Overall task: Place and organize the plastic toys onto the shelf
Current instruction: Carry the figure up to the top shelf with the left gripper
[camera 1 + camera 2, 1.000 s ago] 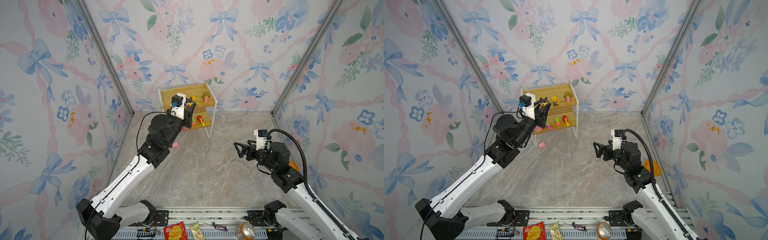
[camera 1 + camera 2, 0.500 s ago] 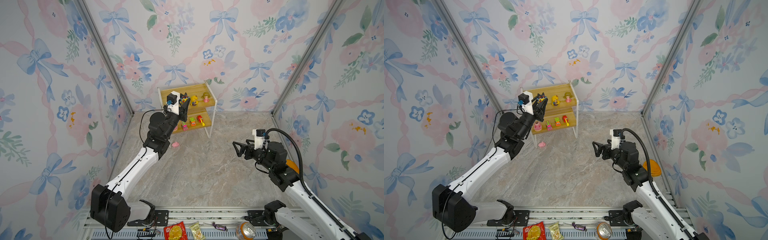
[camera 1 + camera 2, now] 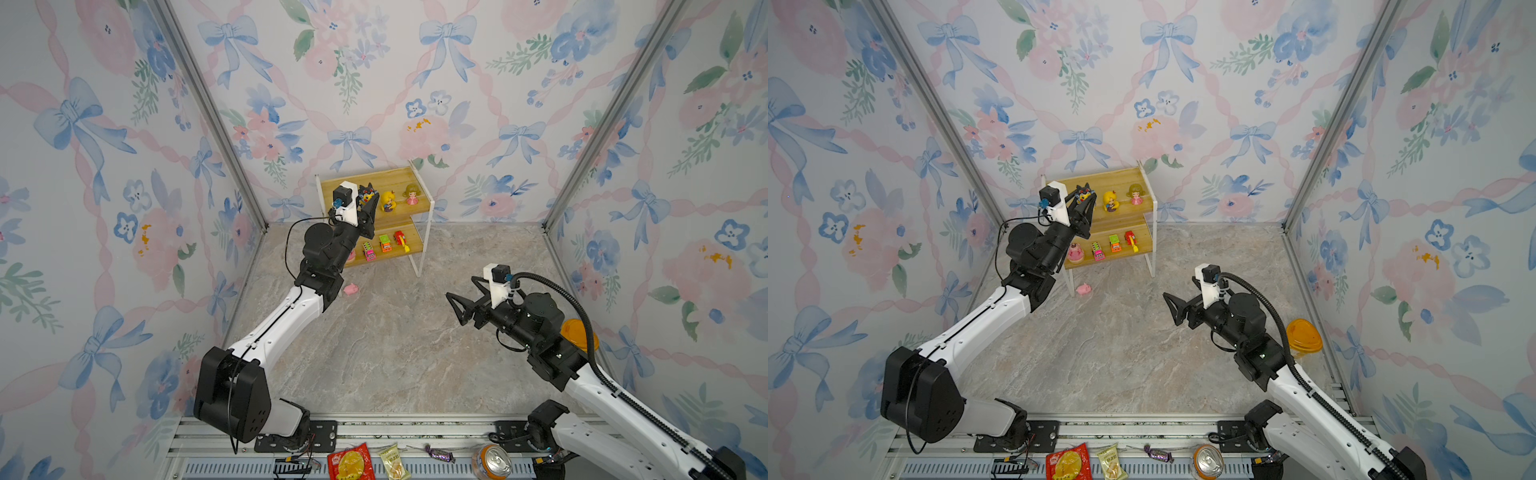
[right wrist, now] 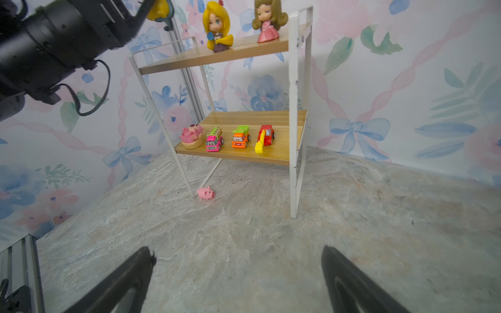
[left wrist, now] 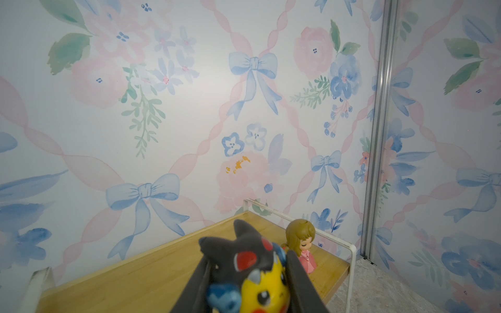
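The bench (image 3: 395,357) is the biggest thing under me. The shelf (image 3: 390,178) stands at its far edge, left of the middle, backed against the wall.

My left arm (image 3: 286,320) rises from the near left corner and reaches toward that shelf. Its elbow is sharply bent and its wrist is lifted to the left end of the top board. My left jaws are drawn narrow around the black-yellow figure (image 5: 252,273), one finger on each side, holding it over the board. I cannot tell whether its base touches the wood.

My right arm (image 3: 540,328) comes from the near right corner, folded at the elbow. Its forearm is about level above the right half of the bench and points at the shelf. My right jaws are spread wide with nothing between them.

On the top board, right of the held figure, stands the yellow-haired figure (image 3: 388,201). The pink-dress doll (image 3: 411,194) stands nearer the right end.

The lower board carries a row from its left end:
- the round pink figure (image 4: 192,135)
- the pink car (image 3: 368,252)
- the green-orange car (image 3: 385,243)
- the red car (image 3: 400,240)

The pink pig (image 3: 351,289) lies on the bench just beside the foot of the shelf's front left leg.
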`<state>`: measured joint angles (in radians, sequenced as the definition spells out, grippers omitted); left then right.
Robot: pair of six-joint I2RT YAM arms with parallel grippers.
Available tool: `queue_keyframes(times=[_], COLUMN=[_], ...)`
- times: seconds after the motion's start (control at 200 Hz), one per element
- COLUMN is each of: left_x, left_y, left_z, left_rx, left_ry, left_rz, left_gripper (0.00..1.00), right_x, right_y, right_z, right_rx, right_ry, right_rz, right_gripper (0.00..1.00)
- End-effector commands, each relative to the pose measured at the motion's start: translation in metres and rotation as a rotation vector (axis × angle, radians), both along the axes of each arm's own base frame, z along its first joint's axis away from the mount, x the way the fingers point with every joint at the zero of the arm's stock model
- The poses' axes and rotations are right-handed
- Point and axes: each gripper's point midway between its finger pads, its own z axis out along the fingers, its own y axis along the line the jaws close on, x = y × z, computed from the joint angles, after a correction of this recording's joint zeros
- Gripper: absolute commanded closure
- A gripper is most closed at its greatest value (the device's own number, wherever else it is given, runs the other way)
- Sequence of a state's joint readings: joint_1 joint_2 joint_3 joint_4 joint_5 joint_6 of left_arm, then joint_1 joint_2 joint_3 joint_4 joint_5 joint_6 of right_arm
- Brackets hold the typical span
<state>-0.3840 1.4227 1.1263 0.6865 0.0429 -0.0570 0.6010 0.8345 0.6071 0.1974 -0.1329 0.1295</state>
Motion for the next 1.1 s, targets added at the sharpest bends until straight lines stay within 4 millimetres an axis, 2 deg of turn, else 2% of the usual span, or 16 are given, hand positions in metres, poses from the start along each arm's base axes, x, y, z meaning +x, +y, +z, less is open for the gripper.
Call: queue_keyframes(times=[0.0, 0.385, 0.815, 1.095], left_x=[0.005, 0.025, 0.034, 0.034], left_y=[0.001, -0.002, 0.000, -0.002], left_z=[0.004, -0.010, -0.019, -0.019], left_rx=[-0.025, -0.028, -0.001, 0.017], left_ry=[-0.020, -0.001, 0.000, -0.007], left_rz=[-0.007, 0.016, 0.023, 0.014], left_gripper=[0.70, 0.71, 0.70, 0.63], right_x=[0.000, 0.006, 0.011, 0.013], right_y=[0.011, 0.028, 0.022, 0.021], right_z=[0.014, 0.025, 0.023, 0.022], right_rx=[-0.055, -0.052, -0.033, -0.024], right_ry=[-0.142, -0.194, -0.176, -0.161], right_rz=[0.005, 0.042, 0.027, 0.025], right_gripper=[0.01, 0.01, 0.01, 0.01])
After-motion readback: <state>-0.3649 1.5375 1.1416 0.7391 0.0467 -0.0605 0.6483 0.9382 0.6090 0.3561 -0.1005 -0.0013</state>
